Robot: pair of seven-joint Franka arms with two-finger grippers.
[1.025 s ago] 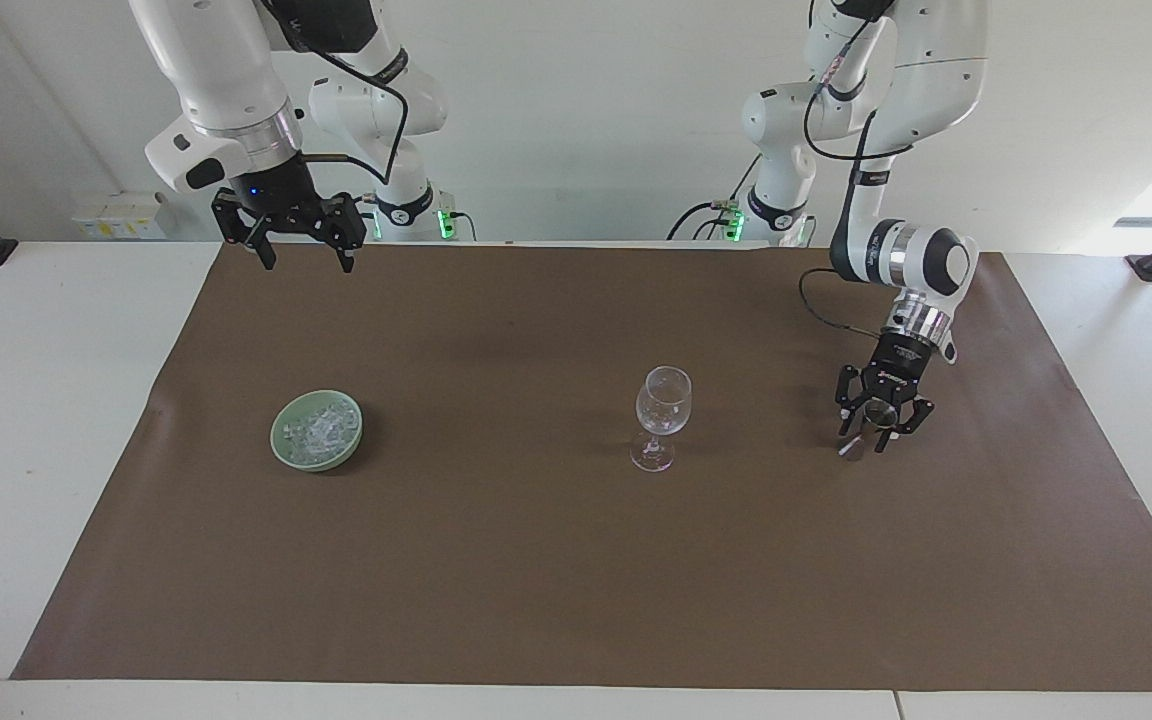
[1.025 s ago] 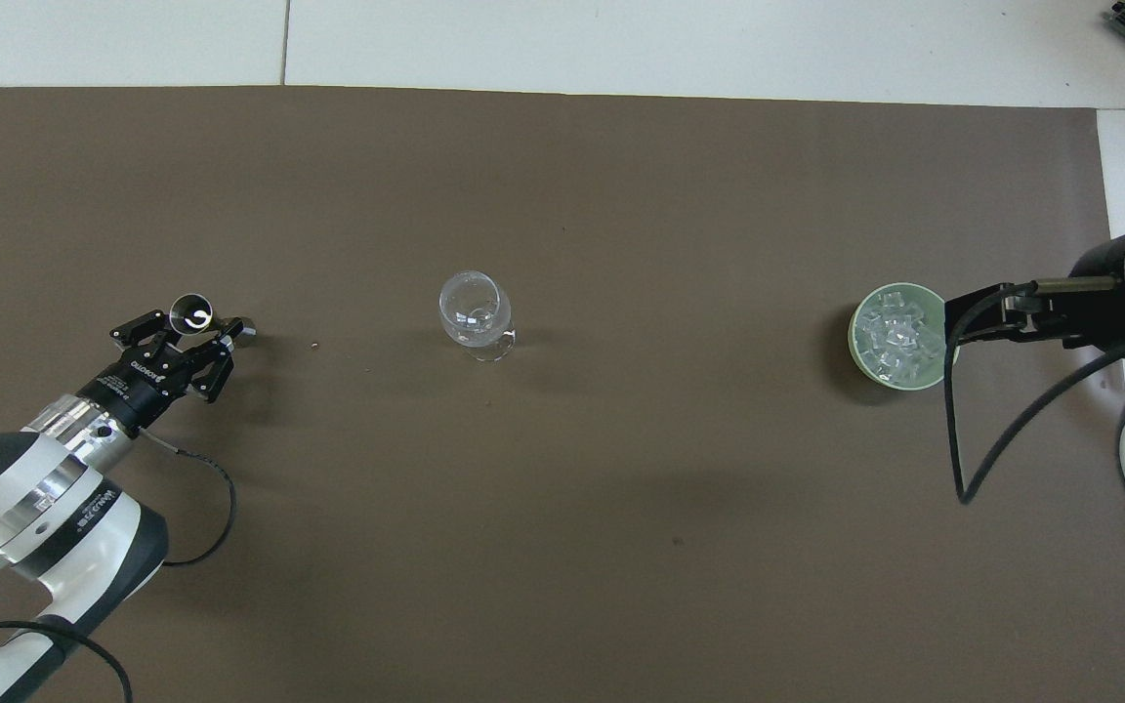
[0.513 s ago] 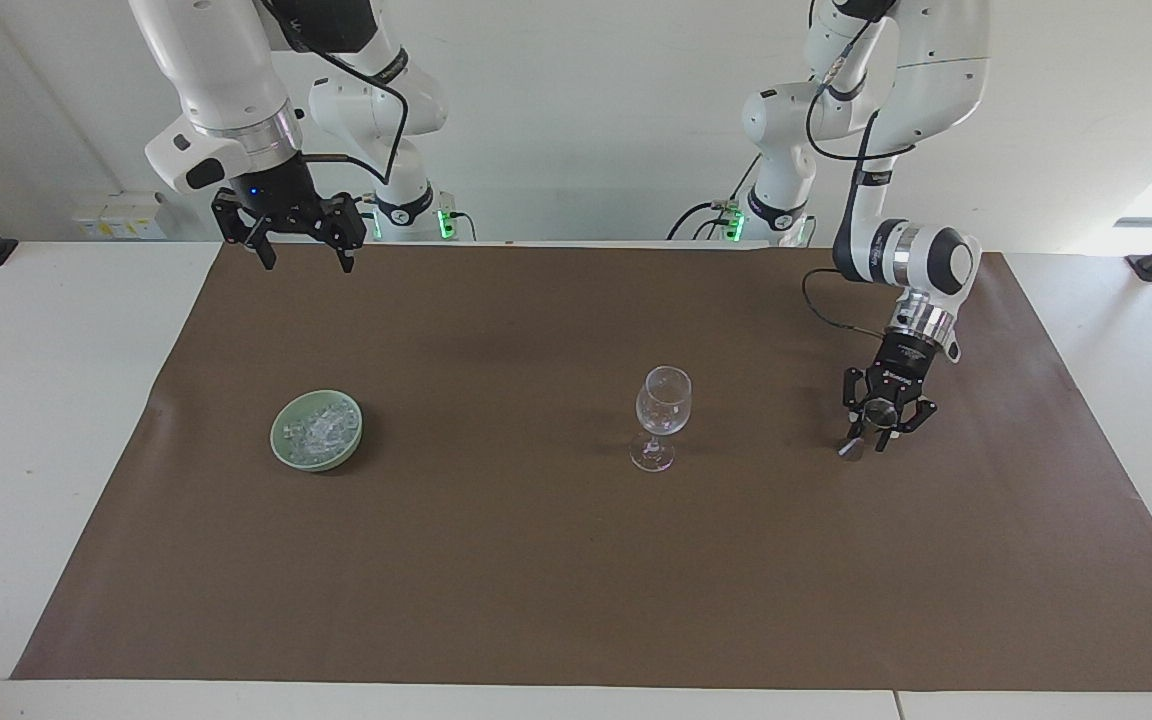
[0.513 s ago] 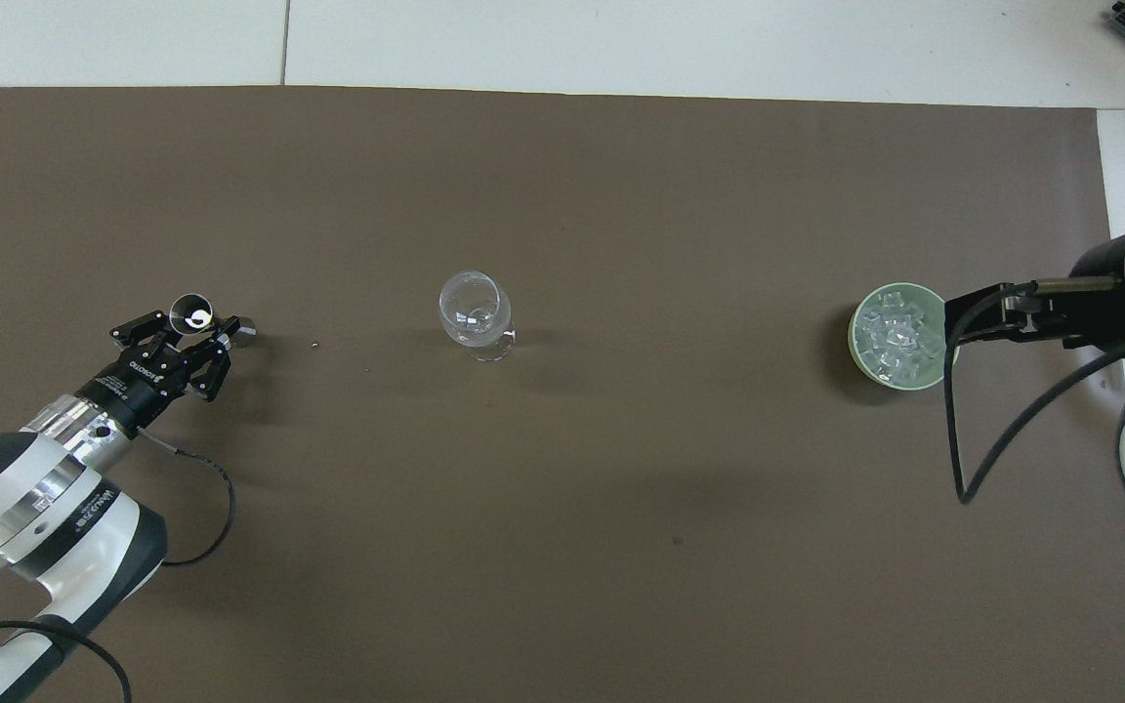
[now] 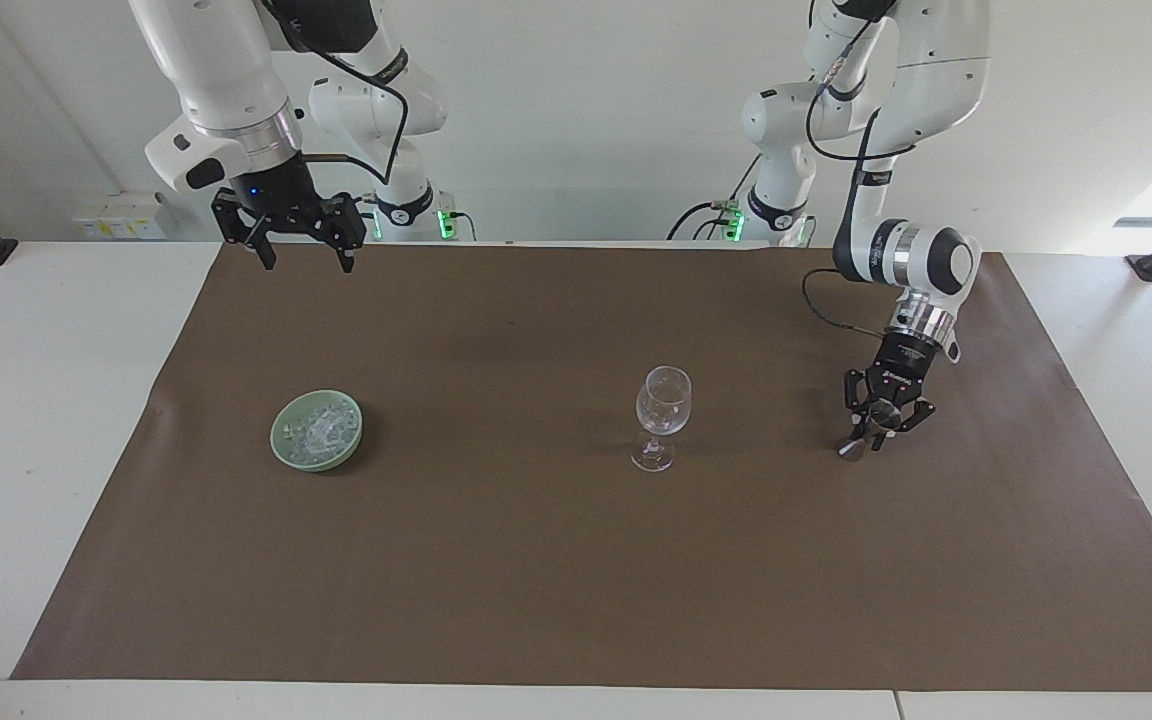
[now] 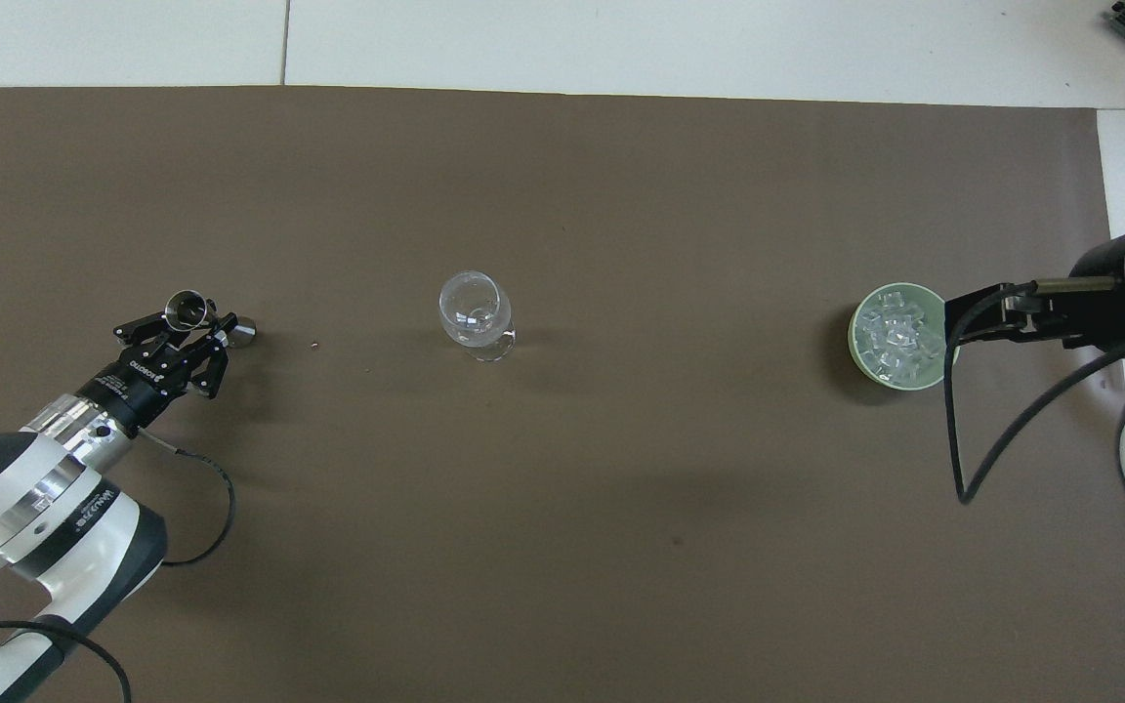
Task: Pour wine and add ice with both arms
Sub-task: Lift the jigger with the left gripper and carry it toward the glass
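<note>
An empty-looking clear wine glass (image 5: pixel 663 405) (image 6: pixel 471 309) stands upright mid-mat. The ice (image 5: pixel 321 428) (image 6: pixel 898 337) is a heap of clear chunks in a pale green bowl (image 5: pixel 281 447) (image 6: pixel 855 344) toward the right arm's end. My left gripper (image 5: pixel 877 437) (image 6: pixel 193 328) is low over the mat toward the left arm's end, beside the glass, closing on a small metal measuring cup (image 5: pixel 852 448) (image 6: pixel 182 309) that is tilted between its fingers, a little above the mat. My right gripper (image 5: pixel 302 258) is open and empty, high over the mat's edge nearest the robots; that arm waits.
A brown mat (image 5: pixel 536 580) covers most of the white table (image 5: pixel 26 420). A few tiny specks (image 6: pixel 313 344) lie on the mat between the metal cup and the glass. Black clamps stand at both ends of the table.
My left gripper has closed further on the metal cup, whose mouth now faces a different way. Glass, bowl and right arm have not moved.
</note>
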